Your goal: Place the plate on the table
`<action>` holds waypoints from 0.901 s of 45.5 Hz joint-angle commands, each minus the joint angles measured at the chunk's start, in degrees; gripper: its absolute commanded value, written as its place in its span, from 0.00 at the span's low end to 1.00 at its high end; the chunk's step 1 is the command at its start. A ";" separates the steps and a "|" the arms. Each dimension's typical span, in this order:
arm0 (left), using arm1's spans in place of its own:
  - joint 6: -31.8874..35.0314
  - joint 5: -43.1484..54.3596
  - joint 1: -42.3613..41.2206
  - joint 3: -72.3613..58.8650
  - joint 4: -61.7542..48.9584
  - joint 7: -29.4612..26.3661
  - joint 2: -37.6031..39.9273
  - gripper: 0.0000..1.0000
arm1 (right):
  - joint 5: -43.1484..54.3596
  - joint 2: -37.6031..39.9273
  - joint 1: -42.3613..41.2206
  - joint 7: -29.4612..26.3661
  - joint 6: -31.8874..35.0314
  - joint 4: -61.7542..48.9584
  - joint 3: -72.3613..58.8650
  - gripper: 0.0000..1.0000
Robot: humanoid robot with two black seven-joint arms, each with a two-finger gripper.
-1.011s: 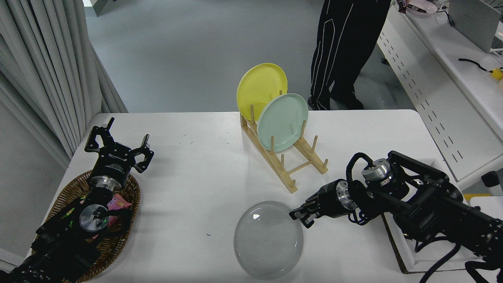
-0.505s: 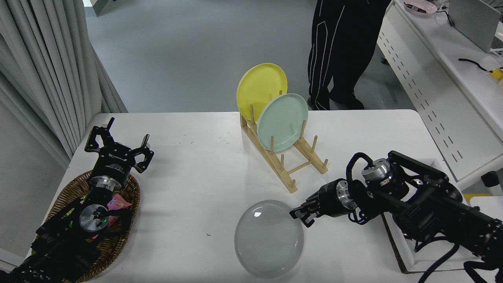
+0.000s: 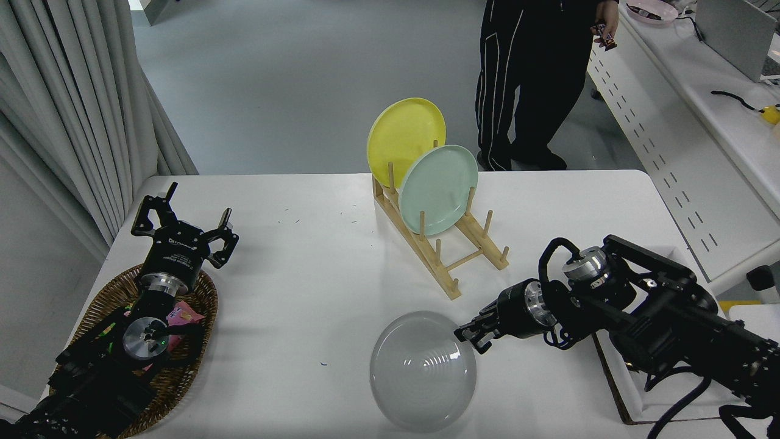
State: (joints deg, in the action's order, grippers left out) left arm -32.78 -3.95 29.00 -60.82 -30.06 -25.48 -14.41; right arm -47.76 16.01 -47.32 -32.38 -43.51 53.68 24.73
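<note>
The right gripper (image 3: pixel 468 337) pinches the right rim of the plate (image 3: pixel 423 371) near the front edge of the table (image 3: pixel 304 274), its jaws closed narrow on the rim's edge. The pale grey plate shows its ringed underside to the camera and appears tilted, so it seems not yet flat on the tabletop; whether its far edge touches the surface cannot be told. Behind it stands a wooden rack (image 3: pixel 448 250) with a yellow plate (image 3: pixel 404 140) and a mint plate (image 3: pixel 439 189) upright in its slots, well apart from the grey one. The left gripper (image 3: pixel 183 235) rests parked at the left with fingers spread wide, above a wicker basket (image 3: pixel 116 292). A person (image 3: pixel 530 79) stands beyond the far side. The plate looks stiff, smooth and breakable, likely ceramic or hard plastic with some weight; a thin rim hold like this one can slip or pivot, so it probably wants a slow, level lowering before release.
</note>
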 commanded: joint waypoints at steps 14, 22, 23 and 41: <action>0.00 -0.01 0.00 0.00 0.00 -0.01 0.00 1.00 | -0.14 -0.10 -0.23 -1.45 -1.49 -0.15 0.58 0.00; 0.00 -0.01 0.00 0.00 0.00 0.08 0.00 1.00 | 0.21 -0.19 -0.23 -1.45 -1.49 -0.33 0.84 0.00; 0.00 -0.01 0.00 0.00 0.00 -0.01 0.00 1.00 | 0.21 -0.19 -0.23 -1.28 -1.49 -0.41 0.84 0.00; 0.00 0.08 0.00 0.00 0.00 -0.01 0.00 1.00 | 1.53 -0.89 -0.23 -1.28 -1.40 -2.61 0.93 0.00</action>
State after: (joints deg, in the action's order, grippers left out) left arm -32.78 -3.94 29.00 -60.82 -30.06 -25.48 -14.41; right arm -46.82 15.33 -47.55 -33.70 -44.98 51.72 25.57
